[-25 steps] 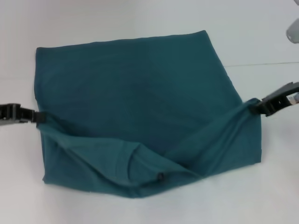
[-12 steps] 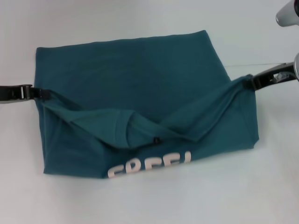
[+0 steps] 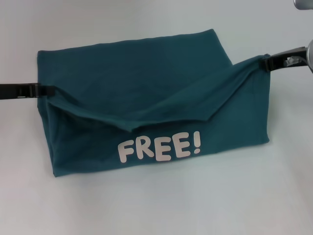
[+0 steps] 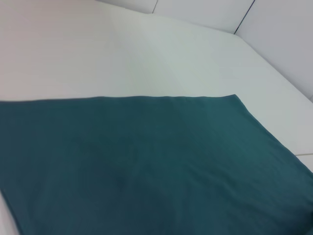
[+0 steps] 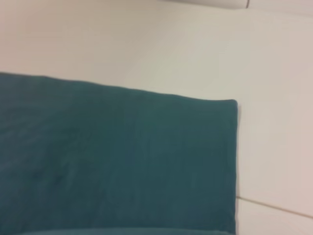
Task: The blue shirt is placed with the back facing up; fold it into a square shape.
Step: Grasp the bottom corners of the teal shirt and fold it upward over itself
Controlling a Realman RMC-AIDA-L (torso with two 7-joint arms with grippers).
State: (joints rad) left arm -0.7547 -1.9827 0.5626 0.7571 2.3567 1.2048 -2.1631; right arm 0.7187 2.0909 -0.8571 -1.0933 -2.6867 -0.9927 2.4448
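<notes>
A blue shirt point(image 3: 146, 83) lies on a white tabletop point(image 3: 156, 205), its near half lifted so white "FREE!" lettering point(image 3: 159, 147) faces the camera. The left tool point(image 3: 41, 90) is pinched closed on the shirt's left edge. The right tool point(image 3: 268, 62) is pinched closed on its raised right corner.

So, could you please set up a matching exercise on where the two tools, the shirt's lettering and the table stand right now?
Things:
1. left tool
2. right tool
3. white "FREE!" lettering
4. white table

States:
A. on the near, upturned face of the dark teal-blue cotton shirt
B. pinching the shirt's left edge
C. bare in front of the shirt
D. pinching the shirt's right edge, raised

Pairs: 1-B, 2-D, 3-A, 4-C
</notes>
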